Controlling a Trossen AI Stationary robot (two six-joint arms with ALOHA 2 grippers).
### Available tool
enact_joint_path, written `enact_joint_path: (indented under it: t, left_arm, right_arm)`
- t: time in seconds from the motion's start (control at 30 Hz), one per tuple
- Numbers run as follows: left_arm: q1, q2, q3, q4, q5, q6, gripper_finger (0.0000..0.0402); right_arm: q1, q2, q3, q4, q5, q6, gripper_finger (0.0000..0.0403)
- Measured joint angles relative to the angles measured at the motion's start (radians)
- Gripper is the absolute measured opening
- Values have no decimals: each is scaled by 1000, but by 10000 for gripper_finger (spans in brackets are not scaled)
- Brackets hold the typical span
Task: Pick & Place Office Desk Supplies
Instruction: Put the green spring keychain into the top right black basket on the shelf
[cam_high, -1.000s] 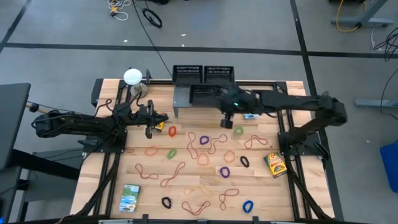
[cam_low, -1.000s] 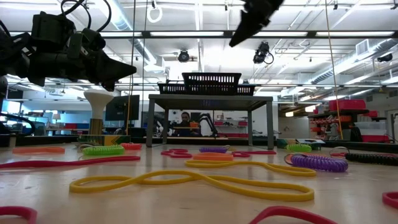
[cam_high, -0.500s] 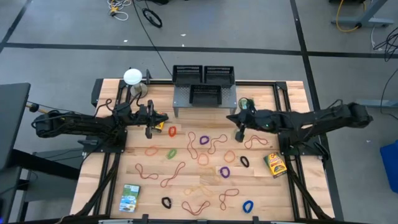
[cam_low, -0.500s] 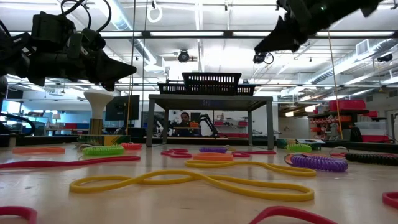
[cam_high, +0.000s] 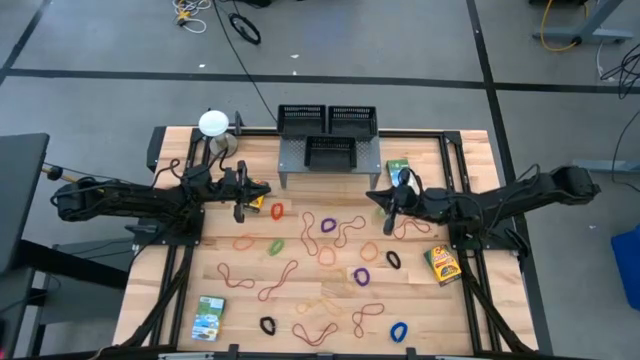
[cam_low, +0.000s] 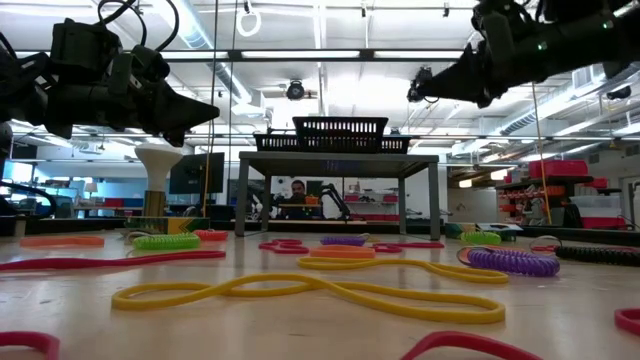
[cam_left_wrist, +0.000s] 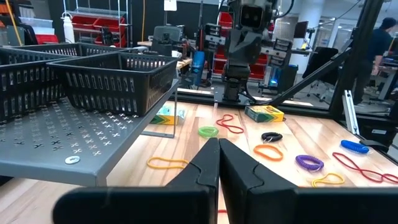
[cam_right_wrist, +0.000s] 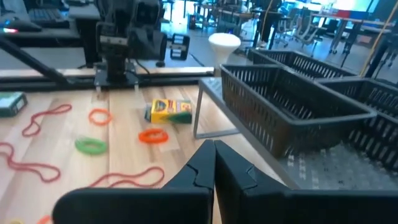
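Many rubber-band loops (cam_high: 330, 228) lie spread over the wooden table; a long yellow one (cam_low: 330, 288) lies behind the nearest red ones in the low view. Card boxes rest flat on the table: green-white (cam_high: 210, 318), yellow-green (cam_high: 442, 264), a green one (cam_high: 398, 166) and a yellow one (cam_right_wrist: 169, 111). Three black mesh trays (cam_high: 330, 152) stand on the grey shelf (cam_left_wrist: 56, 140) at the back. My left gripper (cam_high: 262, 192) hovers shut left of the shelf. My right gripper (cam_high: 374, 196) hovers shut right of it, pointing roughly level toward the table's left. Neither holds anything.
A white ball on a stand (cam_high: 212, 123) is at the back left corner. The shelf's legs (cam_low: 243, 195) stand on the table between the two grippers. Black frame rails (cam_high: 460, 250) run along the table's sides. People show far off in the room.
My right gripper has drawn back from above the shelf toward the table's right edge and come down. It has tipped from slanting downward to nearly level and has stayed shut. No object has moved.
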Motion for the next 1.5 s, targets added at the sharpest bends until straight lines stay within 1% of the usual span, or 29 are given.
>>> enact_joint_path:
  t: [0.07,0.23,0.57,0.73,0.87,0.93,1.03,1.1,1.23,1.33,1.4,1.5]
  left_arm:
    - [0,0,0,0,0,0,9]
    - [0,0,0,0,0,0,9]
    - [0,0,0,0,0,0,9]
    - [0,0,0,21,0,-12,9]
    - [-1,0,0,97,-20,-70,9]
    - [-1,0,0,127,-36,-148,9]
    - [-1,0,0,133,-49,-304,9]
    - [-1,2,8,121,-47,-349,9]
    - [-25,22,49,75,-33,-342,9]
    - [-66,42,69,76,-47,-264,9]
    - [-89,49,80,65,-64,-239,9]
    - [-115,54,115,-25,-83,-243,9]
  right_arm:
    - [0,0,-20,17,0,-2,7]
    - [0,-5,-59,94,0,-68,7]
    - [-1,-6,-59,90,-2,-55,8]
    - [-1,-6,-59,89,-2,-80,9]
    - [-1,-6,-59,89,-2,-79,9]
    - [-1,-6,-59,89,-2,-79,9]
    - [-1,-6,-59,88,-2,-79,9]
    - [-1,-5,-59,86,-2,-80,9]
    - [-1,-5,-59,85,-2,-79,9]
    - [-1,-5,-59,84,-2,-79,9]
    - [-1,-5,-59,84,-2,-79,9]
    - [-1,-5,-59,81,-2,-79,9]
